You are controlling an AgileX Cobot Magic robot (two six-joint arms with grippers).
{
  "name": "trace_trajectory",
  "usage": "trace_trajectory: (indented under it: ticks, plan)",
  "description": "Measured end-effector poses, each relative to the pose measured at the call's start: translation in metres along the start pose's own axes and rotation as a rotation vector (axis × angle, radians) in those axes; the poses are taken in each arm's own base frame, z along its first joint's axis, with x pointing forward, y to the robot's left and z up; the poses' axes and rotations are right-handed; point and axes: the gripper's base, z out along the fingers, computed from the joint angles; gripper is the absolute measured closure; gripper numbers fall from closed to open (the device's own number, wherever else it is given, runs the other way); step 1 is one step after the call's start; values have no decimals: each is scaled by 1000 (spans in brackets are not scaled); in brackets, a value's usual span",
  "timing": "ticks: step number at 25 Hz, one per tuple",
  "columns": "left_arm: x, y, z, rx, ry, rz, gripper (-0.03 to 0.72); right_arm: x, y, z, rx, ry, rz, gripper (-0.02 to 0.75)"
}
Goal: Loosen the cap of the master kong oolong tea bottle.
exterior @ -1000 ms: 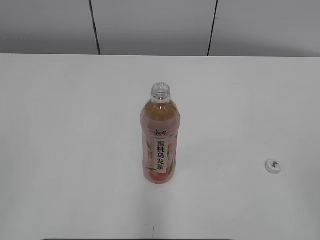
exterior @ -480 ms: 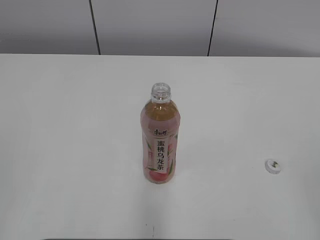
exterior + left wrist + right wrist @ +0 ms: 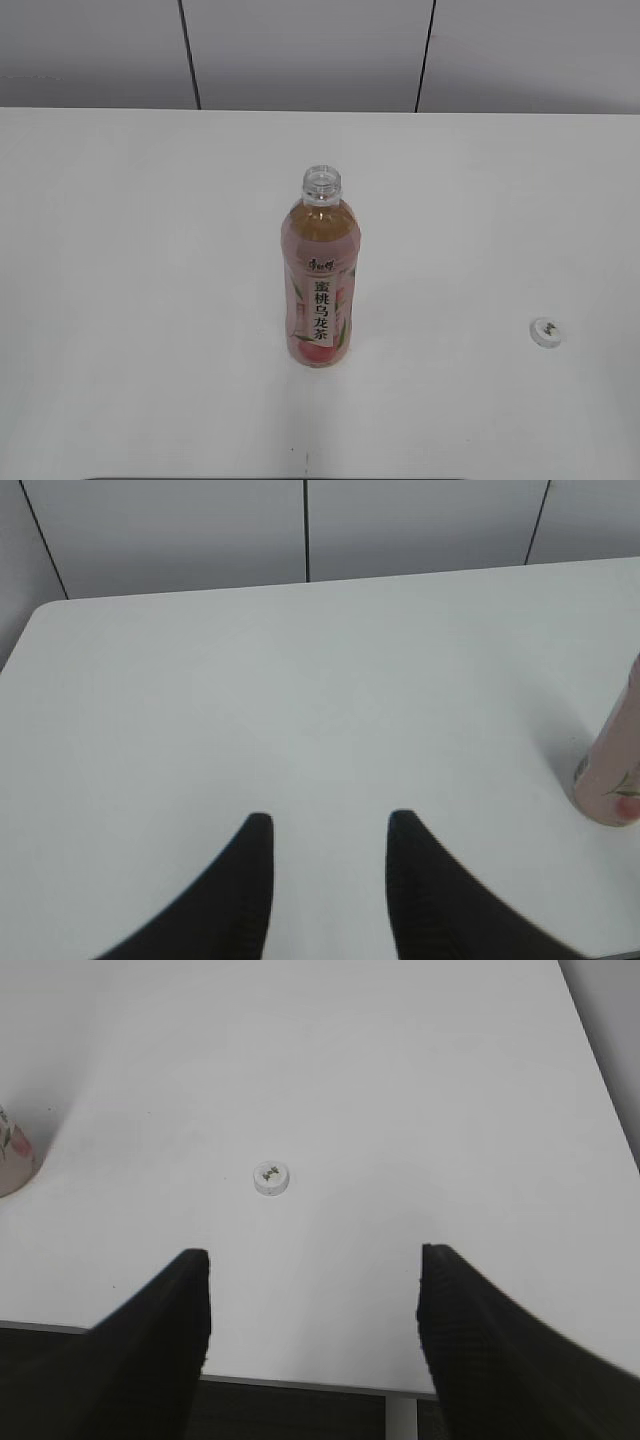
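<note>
- Exterior view: the master kong oolong tea bottle stands near the middle of the white table. It is slim and clear, holds amber-pink tea, and wears a pink and white label with black Chinese characters running down it and a peach picture low on the front.
- Its long axis is upright, the bare threaded mouth at the top pointing up.
- The cap is off the bottle. It lies flat on the table well to the bottle's right, small, round and white, with a small grey mark on its upward face.
- Neither arm shows in this view.
- Left wrist view: the left gripper hangs over bare table, its two dark fingers parted by a moderate gap with nothing between them. They point toward the far edge and the grey wall panels.
- Only the bottle's lower part shows at the right edge, well apart from the fingers.
- Right wrist view: the right gripper sits above the table's near edge, its dark fingers spread wide and empty.
- The cap lies ahead of the gap, nearer the left finger and clear of both, mark side up.
- The bottle's base peeks in at the left edge.
</note>
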Motion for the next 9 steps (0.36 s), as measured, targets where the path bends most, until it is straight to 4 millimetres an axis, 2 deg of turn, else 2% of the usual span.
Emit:
trace_trajectory:
  ticks: [9]
  plan:
    - [0, 0, 0, 0, 0, 0, 445, 0, 0, 0, 0, 0, 0, 246]
